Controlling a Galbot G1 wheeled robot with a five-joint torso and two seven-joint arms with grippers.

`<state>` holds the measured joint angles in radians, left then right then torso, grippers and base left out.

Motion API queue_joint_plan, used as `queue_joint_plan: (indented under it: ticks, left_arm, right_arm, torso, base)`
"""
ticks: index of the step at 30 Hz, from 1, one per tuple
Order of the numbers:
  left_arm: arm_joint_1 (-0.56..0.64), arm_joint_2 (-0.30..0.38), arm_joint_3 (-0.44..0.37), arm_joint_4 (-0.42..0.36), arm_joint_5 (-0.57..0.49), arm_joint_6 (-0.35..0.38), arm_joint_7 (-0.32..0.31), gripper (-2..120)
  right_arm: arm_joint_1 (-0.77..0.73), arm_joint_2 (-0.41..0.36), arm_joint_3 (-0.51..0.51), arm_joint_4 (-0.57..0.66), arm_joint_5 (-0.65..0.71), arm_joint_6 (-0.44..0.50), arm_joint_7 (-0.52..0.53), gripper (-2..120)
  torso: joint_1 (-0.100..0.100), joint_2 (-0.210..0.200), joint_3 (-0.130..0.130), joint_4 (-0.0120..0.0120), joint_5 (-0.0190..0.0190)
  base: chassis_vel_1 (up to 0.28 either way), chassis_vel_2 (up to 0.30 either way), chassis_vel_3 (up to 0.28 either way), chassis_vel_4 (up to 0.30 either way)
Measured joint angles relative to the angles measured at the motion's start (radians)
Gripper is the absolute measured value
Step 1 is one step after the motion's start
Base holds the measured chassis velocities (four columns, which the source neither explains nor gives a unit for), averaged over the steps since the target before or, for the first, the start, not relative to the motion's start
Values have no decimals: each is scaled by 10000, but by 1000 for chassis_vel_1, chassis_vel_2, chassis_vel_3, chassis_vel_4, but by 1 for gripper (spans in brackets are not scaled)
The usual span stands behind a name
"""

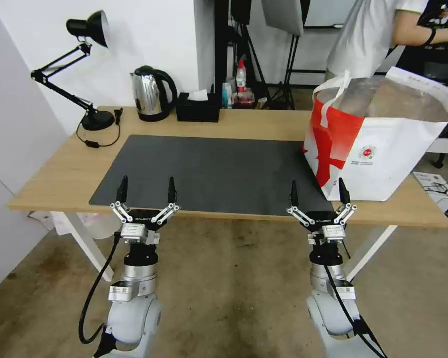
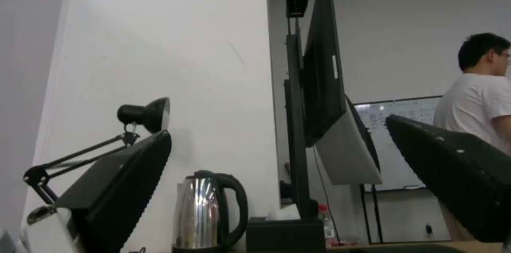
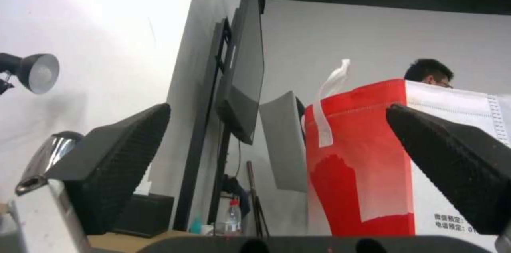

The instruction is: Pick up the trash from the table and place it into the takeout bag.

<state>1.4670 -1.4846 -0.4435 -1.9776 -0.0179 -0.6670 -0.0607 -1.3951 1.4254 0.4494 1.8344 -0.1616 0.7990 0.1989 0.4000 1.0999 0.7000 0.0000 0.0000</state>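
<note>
Takeout bag [image 1: 383, 144], a large boxy red-and-white tote with white strap handles and a silver foil lining, stands upright on the right end of the long light-wood tabletop [image 1: 55, 169], its mouth open upward and its near corner touching the right edge of the large dark grey mat [image 1: 209, 171]. A small round logo sits on its white side. What lies inside cannot be told.

The mat covers the middle of the tabletop, reaching almost to the near edge. Along the far edge, by the white wall, stand a black jointed desk lamp [image 1: 82, 64] at the left corner, a shiny steel kettle [image 1: 152, 93] with a black handle, and a black tissue box [image 1: 198, 108] just beside the kettle. White legs carry the tabletop over a stained concrete floor [image 1: 234, 278].

The left gripper [image 1: 146, 190] hangs just off the near edge, in front of the mat's left corner, fingers spread wide and holding nothing. The right gripper [image 1: 317, 191] hangs off the same edge near the mat's right corner, close to the bag's near face, fingers likewise spread and bare.

Beyond the far edge are dark stands and a mounted screen [image 3: 245, 73]; floor lies open to both sides of the arms.
</note>
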Motion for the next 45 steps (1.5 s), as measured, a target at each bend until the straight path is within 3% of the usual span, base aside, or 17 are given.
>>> queue_joint_plan:
  ticks: [45]
  left_arm:
    - [-19, 17, 10, -11, -23, 27, -7, 100]
  right_arm:
    - [1, 0, 0, 0, 0, 0, 0, 100]
  torso:
    - [1, 0, 0, 0, 0]
  base:
    - [0, 0, 0, 0]
